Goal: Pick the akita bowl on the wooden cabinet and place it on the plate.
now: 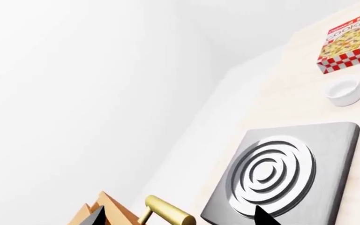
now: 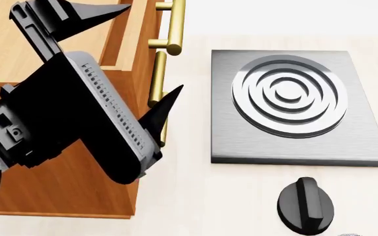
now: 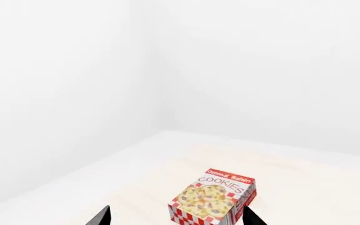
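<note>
Both pincers gape wide w/ nothing in them, left gripper (image 2: 155,46) over the wooden cabinet (image 2: 77,196), right gripper (image 3: 178,216) near a cookie box (image 3: 213,197), but no akita bowl or plate in view (so progress = can't tell).

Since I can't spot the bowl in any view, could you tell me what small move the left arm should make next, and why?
Probably tilt the left gripper down toward the wooden cabinet. Its fingers are spread open over the cabinet's edge, but its wrist camera looks past the cabinet at the stove plate, and the arm hides the cabinet top.
</note>
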